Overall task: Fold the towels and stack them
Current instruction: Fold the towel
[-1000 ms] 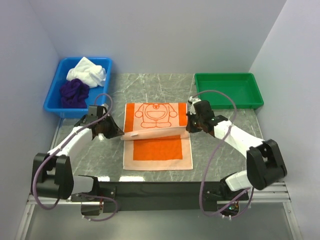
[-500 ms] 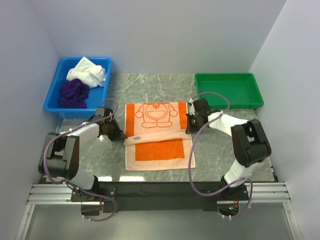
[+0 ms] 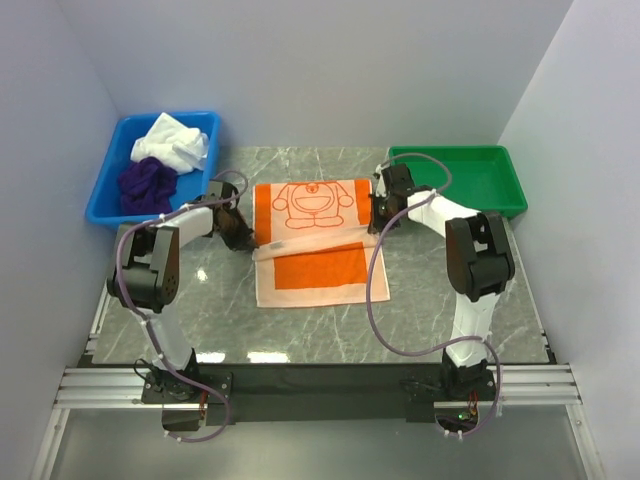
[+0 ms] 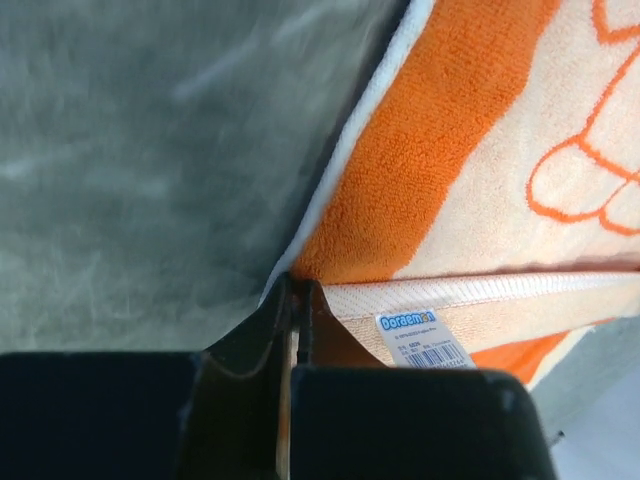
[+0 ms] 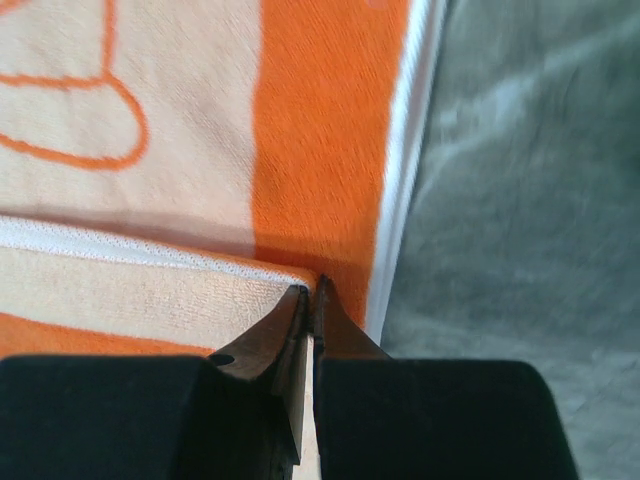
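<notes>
the orange towel [image 3: 315, 235] lies on the table [image 3: 330, 330], in the middle, between the blue bin [image 3: 100, 205] on my left and the green tray [image 3: 460, 180] on my right. its far hem is turned up and over onto the cloth, so the pale underside shows as a band across the middle, just below the cartoon figure [image 3: 312, 203].

my left pincer [image 4: 297, 300] is pressed together on the left corner of that turned hem, just beside the small printed label [image 4: 420, 335]. my right pincer [image 5: 310, 300] is pinching the right corner of the same hem the same way. both corners sit low over the towel, at about the same line across it.

i judge this to be the first fold of the first towel, about half made: the hem has reached the middle, not the near edge. the next move calls for both corners to travel together and level toward the near hem, then to be laid down square on it before i let go, or the edges will skew.

the white towel [image 3: 172, 143] and the purple towel [image 3: 145, 185] are bunched in the blue bin, unfolded; they seem to touch, though from above i cannot be sure.

counted: three towels, one orange, one white, one purple; two containers, one blue, one green; two pincers, both on the orange towel.
</notes>
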Controlling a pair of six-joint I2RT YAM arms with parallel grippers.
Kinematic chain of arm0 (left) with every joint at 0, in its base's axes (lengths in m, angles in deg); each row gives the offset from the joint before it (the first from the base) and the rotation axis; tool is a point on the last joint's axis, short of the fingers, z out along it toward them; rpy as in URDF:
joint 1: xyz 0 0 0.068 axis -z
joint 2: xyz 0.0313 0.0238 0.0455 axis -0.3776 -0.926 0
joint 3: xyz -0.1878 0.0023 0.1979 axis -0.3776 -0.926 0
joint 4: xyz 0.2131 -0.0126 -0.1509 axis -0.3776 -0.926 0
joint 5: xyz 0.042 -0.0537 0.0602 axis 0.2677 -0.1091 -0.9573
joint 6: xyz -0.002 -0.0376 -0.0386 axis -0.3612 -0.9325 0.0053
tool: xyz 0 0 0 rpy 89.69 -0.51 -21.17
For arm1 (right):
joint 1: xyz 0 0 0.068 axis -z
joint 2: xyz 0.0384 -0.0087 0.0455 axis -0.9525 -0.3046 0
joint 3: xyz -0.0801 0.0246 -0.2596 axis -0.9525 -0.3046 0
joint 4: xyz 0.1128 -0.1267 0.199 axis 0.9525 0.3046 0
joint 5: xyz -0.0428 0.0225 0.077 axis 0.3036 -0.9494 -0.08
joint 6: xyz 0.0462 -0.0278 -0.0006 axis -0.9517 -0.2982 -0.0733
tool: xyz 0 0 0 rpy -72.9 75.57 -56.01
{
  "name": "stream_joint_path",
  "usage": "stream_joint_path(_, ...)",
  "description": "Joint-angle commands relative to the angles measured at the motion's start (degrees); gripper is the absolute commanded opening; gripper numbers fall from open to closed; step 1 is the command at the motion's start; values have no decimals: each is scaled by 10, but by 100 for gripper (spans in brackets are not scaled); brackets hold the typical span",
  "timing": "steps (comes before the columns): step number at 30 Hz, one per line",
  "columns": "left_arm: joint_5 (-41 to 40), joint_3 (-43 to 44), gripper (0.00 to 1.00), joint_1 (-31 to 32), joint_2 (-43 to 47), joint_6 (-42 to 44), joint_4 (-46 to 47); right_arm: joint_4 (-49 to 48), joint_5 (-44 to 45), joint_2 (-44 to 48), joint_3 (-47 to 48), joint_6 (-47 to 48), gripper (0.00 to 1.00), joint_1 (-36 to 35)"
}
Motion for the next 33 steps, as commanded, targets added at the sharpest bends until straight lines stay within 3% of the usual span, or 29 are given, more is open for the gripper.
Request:
stream_joint_path(1, -91, 62, 1, -10, -11, 44, 1, 13, 20, -3, 50, 18, 0, 9)
stream_joint_path(13, -75, 54, 1, -7, 99, 70, -8, 6, 67, 119, 22, 59, 0, 9)
stream_joint_path(24, -23, 11, 1, 7, 70, 61, 26, -25, 35, 140, -31, 40, 0, 8)
stream_joint_path(33, -62, 33, 1, 14, 146, 78, 1, -28, 73, 189, -45, 68, 0, 9)
